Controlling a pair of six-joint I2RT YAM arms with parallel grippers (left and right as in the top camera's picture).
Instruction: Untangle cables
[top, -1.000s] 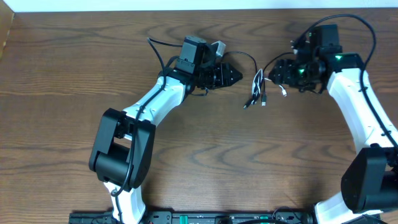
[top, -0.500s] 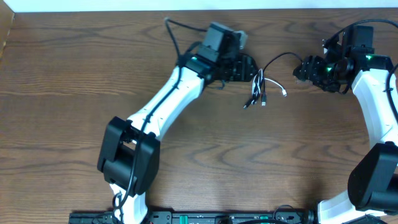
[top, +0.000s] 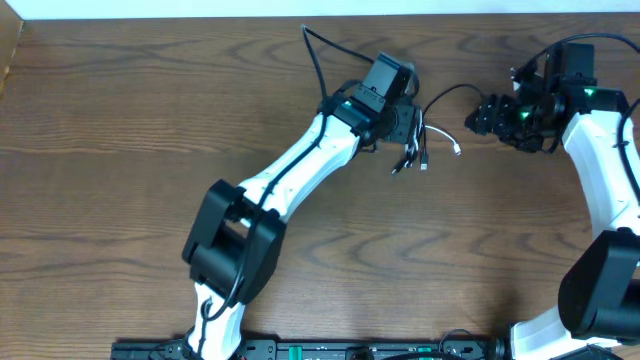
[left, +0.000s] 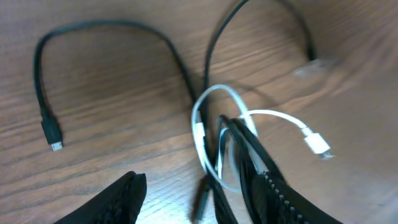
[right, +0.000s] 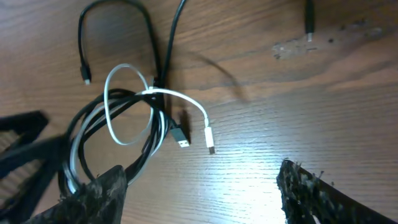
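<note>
The cables lie tangled on the wooden table (top: 120, 150). A white cable (left: 214, 99) loops through a black cable (left: 112, 26), with a white plug (left: 317, 146) lying free to the right. In the overhead view the tangle (top: 416, 146) sits between both arms. My left gripper (top: 411, 128) (left: 196, 205) is open and straddles the bundle, whose strands run close to its right finger (left: 273, 196). My right gripper (top: 472, 117) (right: 202, 199) is open over bare wood. The coil (right: 118, 112) passes beside its left finger (right: 93, 196).
A loose black strand (top: 450, 92) arcs from the tangle toward the right arm. A black plug end (right: 309, 25) lies apart at the top of the right wrist view. The table's far edge (top: 200, 16) runs along the top.
The left arm has swung right until its gripper reached the tangle. The right gripper drew back to the right, away from the cables.
</note>
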